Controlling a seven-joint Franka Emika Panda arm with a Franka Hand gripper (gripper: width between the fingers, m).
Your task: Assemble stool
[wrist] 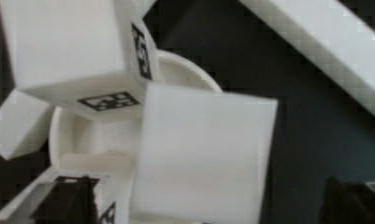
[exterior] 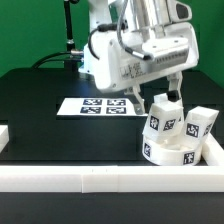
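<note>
The round white seat (exterior: 168, 152) stands by the rail at the exterior view's right, tags on its side. A white leg (exterior: 163, 114) stands upright on top of it. My gripper (exterior: 165, 92) hangs just above this leg. In the wrist view the leg (wrist: 202, 160) fills the space between my gripper's (wrist: 210, 205) dark fingers (wrist: 68, 200), which stand open with a gap on each side. A second leg (exterior: 200, 122) stands on the seat; in the wrist view this tagged leg (wrist: 74, 50) reaches over the seat's rim (wrist: 77, 140).
The marker board (exterior: 100, 105) lies flat on the black table behind the seat. A long white rail (exterior: 100, 178) runs along the front edge and turns up the exterior view's right side (wrist: 326, 45). The arm's white body (exterior: 120, 45) looms over the middle.
</note>
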